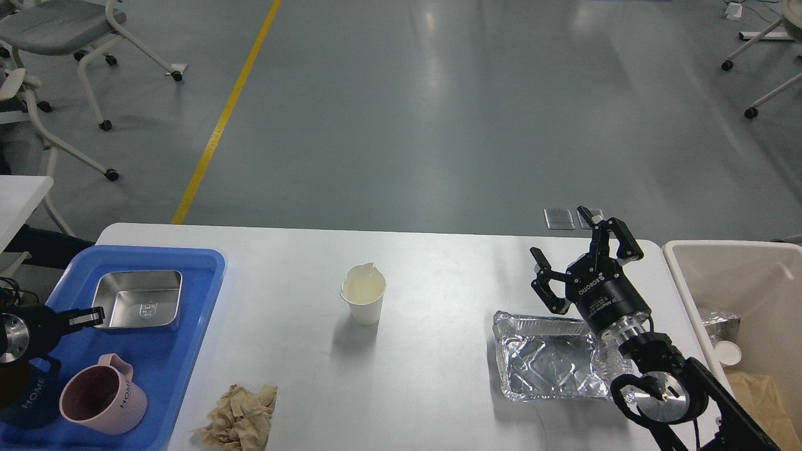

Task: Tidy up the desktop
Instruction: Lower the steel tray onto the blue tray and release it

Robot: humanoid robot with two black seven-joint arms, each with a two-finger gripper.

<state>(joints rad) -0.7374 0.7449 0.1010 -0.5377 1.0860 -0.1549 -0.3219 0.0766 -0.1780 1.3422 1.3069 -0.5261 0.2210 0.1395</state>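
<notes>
The bench [438, 263] is rigid and fixed; clear its loose items. The foil tray [545, 366], right of the paper cup [364, 300], looks light, thin and easily crushed: grip 1 rim edge. The right pincer [579, 266] hovers above the tray's far-right corner, spread wide, holding nothing. The left pincer [81, 318], far left of the cup over the blue tray [188, 263]: nearly closed.

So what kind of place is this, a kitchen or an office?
Probably neither: it looks like a lab or workshop hall. The grey coated floor carries a yellow line, wheeled office chairs stand about, and the white desktop holds staged clutter.
</notes>
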